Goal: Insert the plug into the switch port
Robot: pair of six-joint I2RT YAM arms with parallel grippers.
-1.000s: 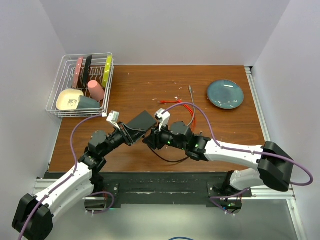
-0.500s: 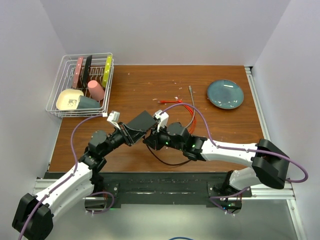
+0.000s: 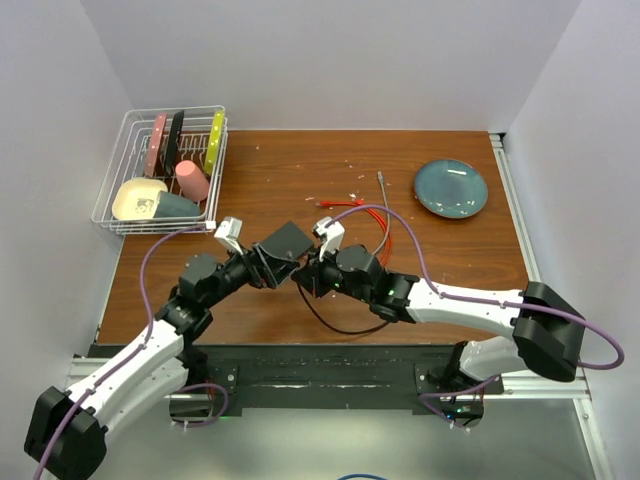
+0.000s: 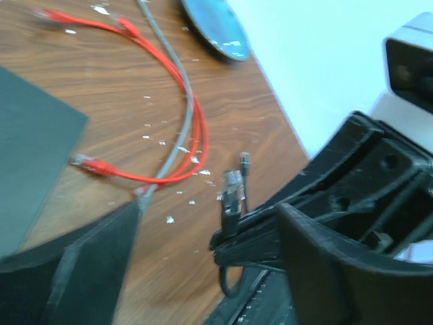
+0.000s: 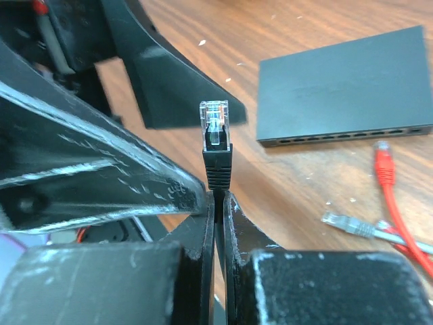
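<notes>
The plug (image 5: 214,120), clear-tipped with a black boot, stands upright above my right gripper (image 5: 218,198), which is shut on the black cable just below the boot. The switch (image 5: 342,84) is a flat black box lying on the wood beyond it, with its row of ports (image 5: 352,137) along the near edge, apart from the plug. My left gripper (image 4: 210,217) is open, and its fingers (image 4: 325,264) stand on either side of the right gripper's tips and the plug (image 4: 233,186). From above, both grippers (image 3: 285,270) meet just in front of the switch (image 3: 287,240).
Loose red cables (image 4: 193,122) and a grey one (image 5: 352,225) lie on the table right of the switch. A blue-grey plate (image 3: 450,188) sits at the back right. A wire dish rack (image 3: 165,170) stands at the back left. The black cable loops toward the near edge (image 3: 335,320).
My left gripper has opened and shifted slightly toward the right arm. My right gripper has closed on the cable below the plug.
</notes>
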